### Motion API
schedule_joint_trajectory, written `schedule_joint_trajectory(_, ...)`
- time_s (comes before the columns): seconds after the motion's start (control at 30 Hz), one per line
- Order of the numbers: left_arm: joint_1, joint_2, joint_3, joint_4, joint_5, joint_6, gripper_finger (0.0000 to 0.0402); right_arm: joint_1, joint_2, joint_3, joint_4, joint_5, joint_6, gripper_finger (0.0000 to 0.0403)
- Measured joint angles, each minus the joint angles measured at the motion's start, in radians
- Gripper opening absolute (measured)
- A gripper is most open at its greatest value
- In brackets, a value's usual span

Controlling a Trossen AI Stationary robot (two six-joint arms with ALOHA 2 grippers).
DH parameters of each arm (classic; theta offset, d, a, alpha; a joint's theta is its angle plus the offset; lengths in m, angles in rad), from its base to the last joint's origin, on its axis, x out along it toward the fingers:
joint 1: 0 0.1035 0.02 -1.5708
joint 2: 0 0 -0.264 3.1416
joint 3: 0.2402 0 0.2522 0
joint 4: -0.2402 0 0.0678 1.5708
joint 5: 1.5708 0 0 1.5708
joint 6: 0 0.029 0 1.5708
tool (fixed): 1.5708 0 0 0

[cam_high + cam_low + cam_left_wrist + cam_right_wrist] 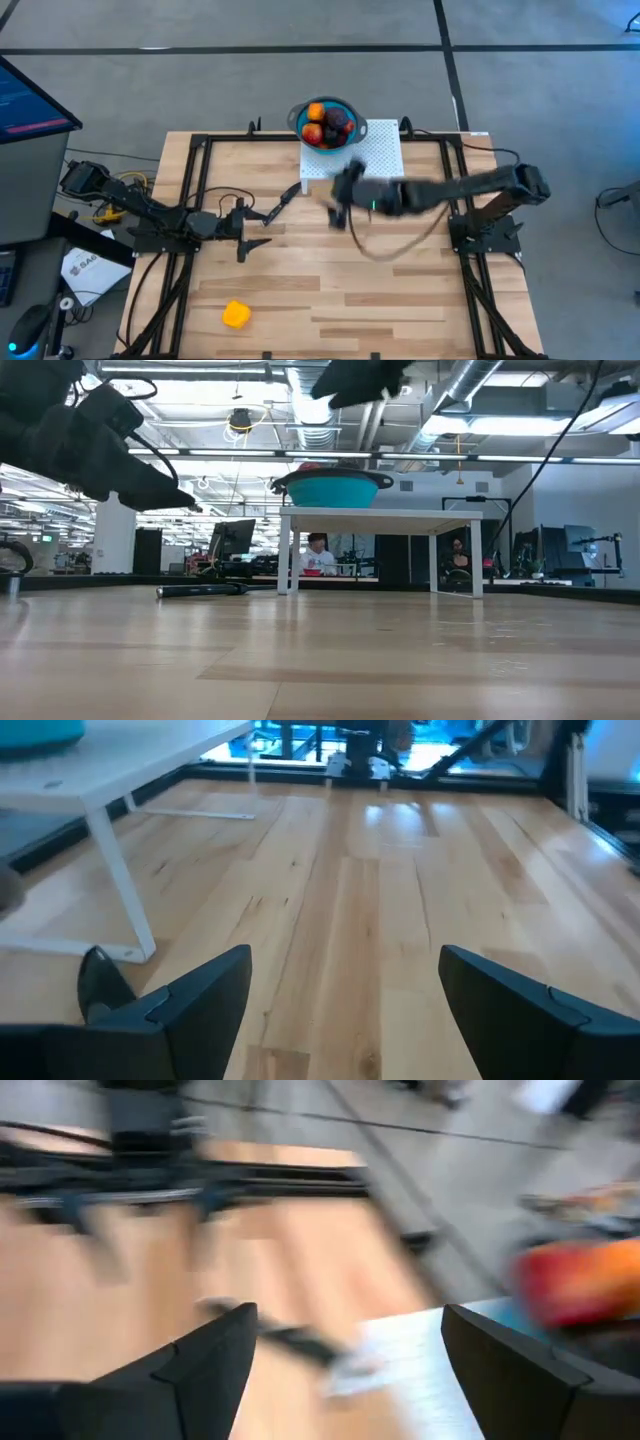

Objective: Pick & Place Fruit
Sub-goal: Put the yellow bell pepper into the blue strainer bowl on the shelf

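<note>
Most fruit (325, 123) sits piled in the blue bowl (345, 107) at upper centre, one yellow piece (235, 315) waits lower left on the desk (400, 290), and both the right pincer (340, 195) and left pincer (252, 230) stand apart, empty, probably between trips.

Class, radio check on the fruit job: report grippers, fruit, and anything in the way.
Left gripper open, moving over the table. Right gripper open, empty, beside the white stand. Most fruit in blue bowl; yellow fruit left on the table. Black knife lies between the arms.
</note>
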State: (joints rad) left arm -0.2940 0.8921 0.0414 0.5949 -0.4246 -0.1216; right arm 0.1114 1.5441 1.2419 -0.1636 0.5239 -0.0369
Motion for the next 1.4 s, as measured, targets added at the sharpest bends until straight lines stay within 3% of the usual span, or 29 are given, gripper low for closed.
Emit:
schedule_joint_trajectory(0.1,-0.035,0.000,0.010,-0.010,0.032,0.046,0.0314,0.111,0.032,-0.167,0.245,-0.002,0.142,0.0308)
schedule_joint_trajectory(0.23,-0.138,0.000,0.092,-0.104,0.057,0.068,0.0314,0.220,0.141,-0.344,0.704,0.031,0.293,0.0306)
schedule_joint_trajectory(0.33,-0.237,0.016,0.201,-0.286,0.056,0.090,0.0314,0.269,0.264,-0.395,0.993,0.119,0.323,0.0306)
schedule_joint_trajectory(0.47,-0.374,0.067,0.350,-0.520,0.091,0.090,0.0314,0.282,0.405,-0.398,1.180,0.177,0.332,0.0306)
schedule_joint_trajectory(0.57,-0.476,0.103,0.431,-0.632,0.187,0.062,0.0314,0.270,0.473,-0.398,1.259,0.181,0.356,0.0306)
schedule_joint_trajectory(0.7,-0.601,0.145,0.481,-0.628,0.222,-0.079,0.0314,0.249,0.506,-0.397,1.283,0.179,0.403,0.0306)
schedule_joint_trajectory(0.8,-0.690,0.189,0.482,-0.634,0.182,-0.164,0.0314,0.239,0.504,-0.397,1.285,0.177,0.405,0.0306)
schedule_joint_trajectory(0.9,-0.755,0.245,0.482,-0.633,0.072,-0.180,0.0314,0.239,0.505,-0.398,1.312,0.176,0.397,0.0306)
schedule_joint_trajectory(1.03,-0.783,0.317,0.481,-0.633,-0.044,-0.220,0.0314,0.240,0.503,-0.397,1.326,0.172,0.403,0.0306)
schedule_joint_trajectory(1.23,-0.783,0.385,0.481,-0.631,-0.048,-0.362,0.0314,0.240,0.504,-0.395,1.342,0.172,0.413,0.0306)
schedule_joint_trajectory(1.4,-0.783,0.405,0.472,-0.627,-0.037,-0.379,0.0314,0.241,0.504,-0.380,1.343,0.170,0.423,0.0306)
